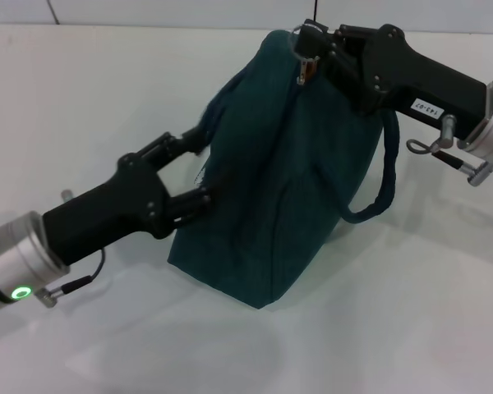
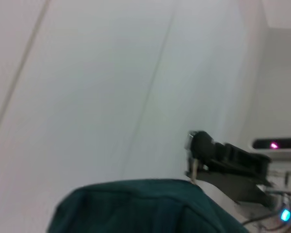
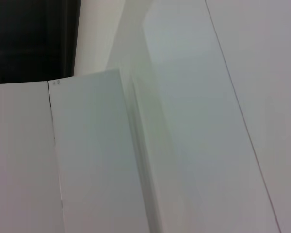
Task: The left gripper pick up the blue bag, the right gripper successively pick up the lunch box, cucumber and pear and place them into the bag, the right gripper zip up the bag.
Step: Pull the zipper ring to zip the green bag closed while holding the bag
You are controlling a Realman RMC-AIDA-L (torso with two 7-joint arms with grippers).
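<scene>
The blue bag [image 1: 271, 189] stands tilted on the white table [image 1: 411, 312], with one loop handle [image 1: 384, 185] hanging on its right side. My left gripper [image 1: 204, 166] is open at the bag's left side, one finger above and one below a fold of fabric. My right gripper [image 1: 306, 51] is at the bag's top far end, shut on the zip pull [image 1: 304, 72] by the ring. The left wrist view shows the bag's top [image 2: 136, 206] and the right gripper [image 2: 199, 153] beyond it. The lunch box, cucumber and pear are out of view.
The white table runs around the bag on all sides, with a wall seam at the back [image 1: 148, 23]. The right wrist view shows only white panels and a dark opening [image 3: 34, 39].
</scene>
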